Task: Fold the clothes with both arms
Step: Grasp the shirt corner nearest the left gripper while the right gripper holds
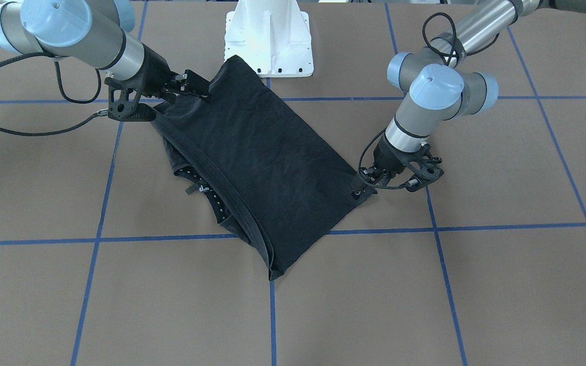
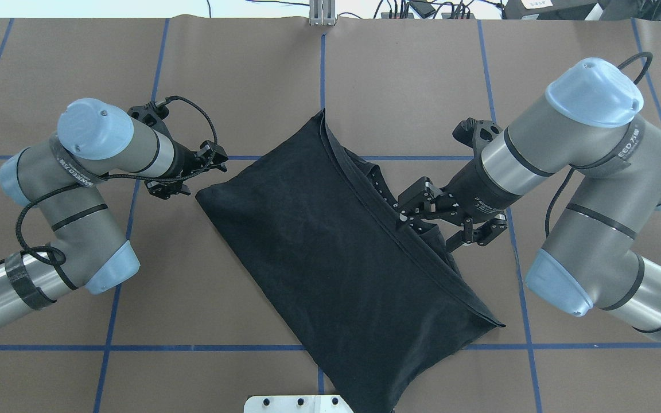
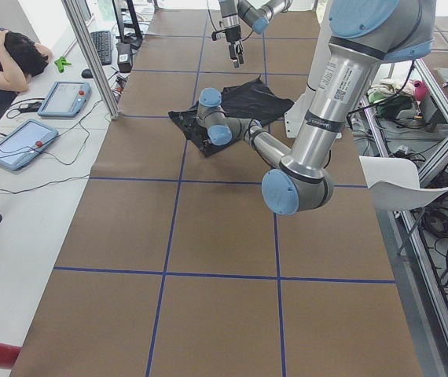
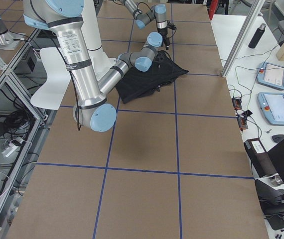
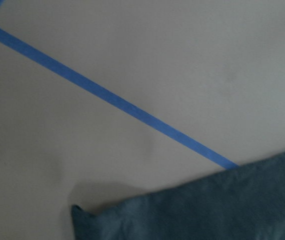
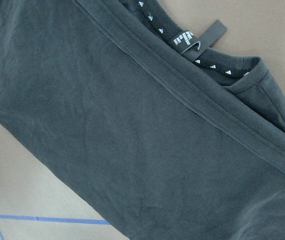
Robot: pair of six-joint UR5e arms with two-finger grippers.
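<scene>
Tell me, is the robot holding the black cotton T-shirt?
Seemingly not: the black cotton T-shirt lies flat; left gripper sits beside a corner, right gripper over its folded edge.

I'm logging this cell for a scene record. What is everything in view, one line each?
black short-sleeved cotton T-shirt: one, black, folded, lying at an angle at the table's centre
brown table cover: one, brown with a blue tape grid
white pedestal: one, white, at the robot's edge of the table
grey touchscreen pendants: two, grey, on the side bench
person: one, seated at that bench
left arm's tool: one, black, by the shirt's corner
right arm's tool: one, black, over the collar edge
</scene>
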